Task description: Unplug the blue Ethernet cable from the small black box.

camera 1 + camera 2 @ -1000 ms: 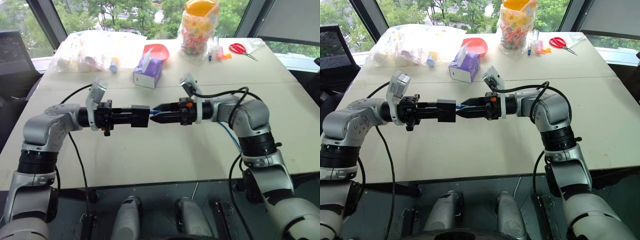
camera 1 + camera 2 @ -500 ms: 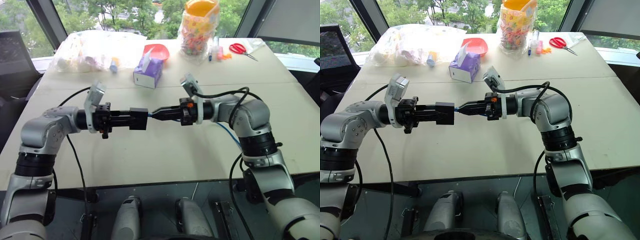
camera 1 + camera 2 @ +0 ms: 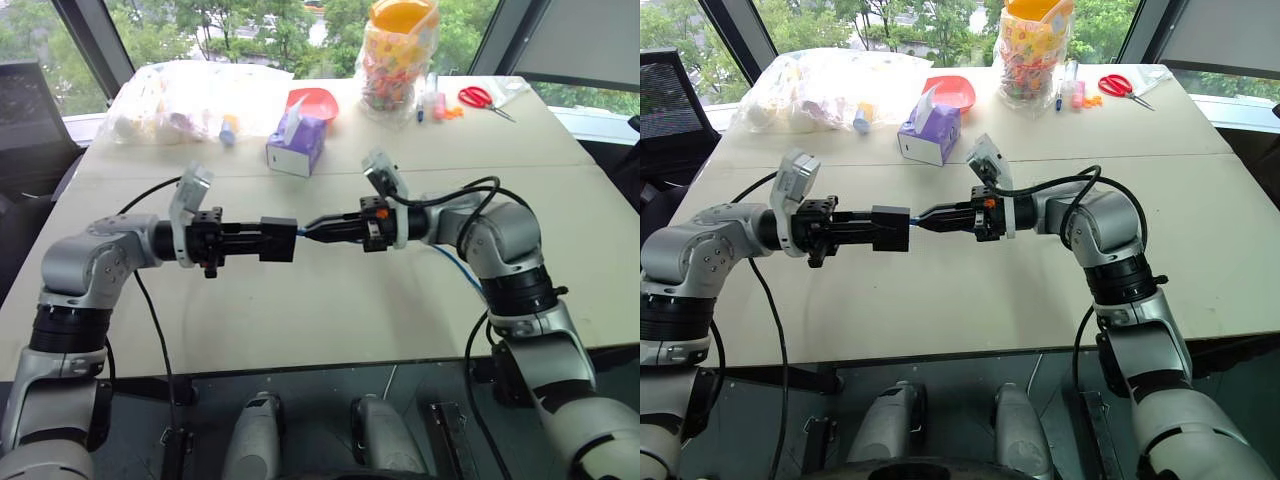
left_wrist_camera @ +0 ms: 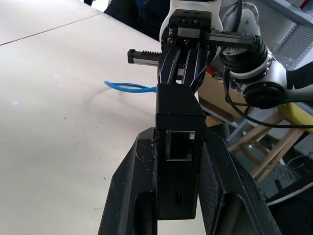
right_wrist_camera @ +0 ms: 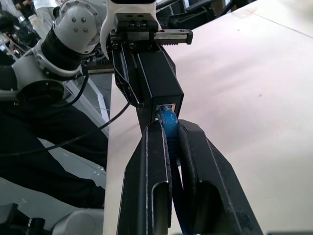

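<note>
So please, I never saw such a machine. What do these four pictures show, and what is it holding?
It is a humanoid robot with two arms. Two pictures come from its head, looking down on a beige table. The other two come from cameras on its wrists. The left gripper has its fingers shut on the small matte-black box. The right gripper is shut on the thin bright-blue Ethernet cable right at the box's port, where it looks plugged in. Farther back lie a purple tissue box, a red bowl and red-handled scissors.

matt black box (image 4: 178,142), smooth blue cable (image 5: 168,122), matt table (image 3: 330,310)
</note>
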